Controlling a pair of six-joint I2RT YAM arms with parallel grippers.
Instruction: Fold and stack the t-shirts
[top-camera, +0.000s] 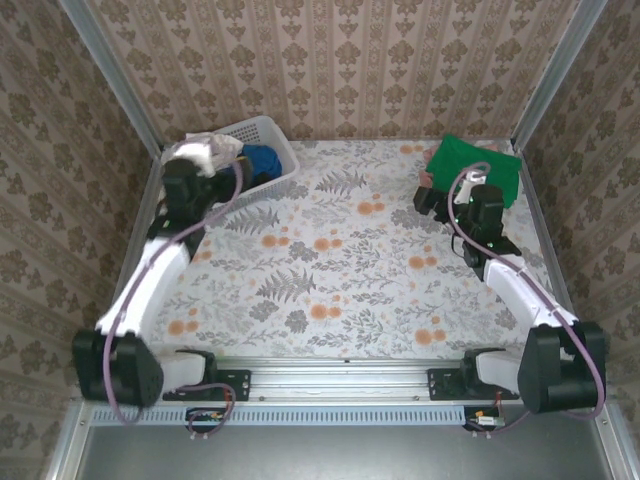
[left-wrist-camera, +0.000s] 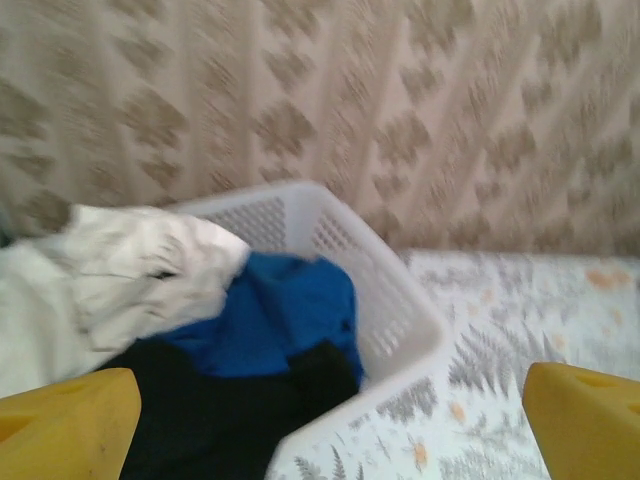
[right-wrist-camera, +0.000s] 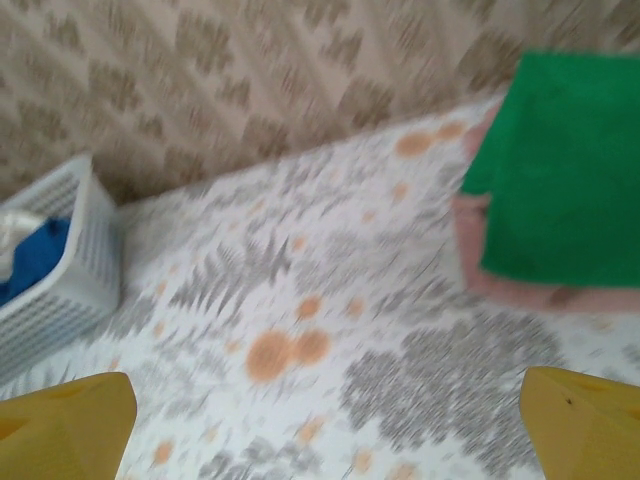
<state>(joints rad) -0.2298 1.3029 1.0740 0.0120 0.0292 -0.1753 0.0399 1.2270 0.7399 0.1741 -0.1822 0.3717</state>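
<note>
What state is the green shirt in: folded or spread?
Folded. The green shirt is a compact rectangle with straight edges, lying on top of a pink one.

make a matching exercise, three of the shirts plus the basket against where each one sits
1 green t-shirt
2 pink t-shirt
3 blue t-shirt
4 white basket

a far left corner of the table
b inside the basket
c lying on the pink one
d beneath the green one

Pairs: 1-c, 2-d, 3-b, 4-a
</note>
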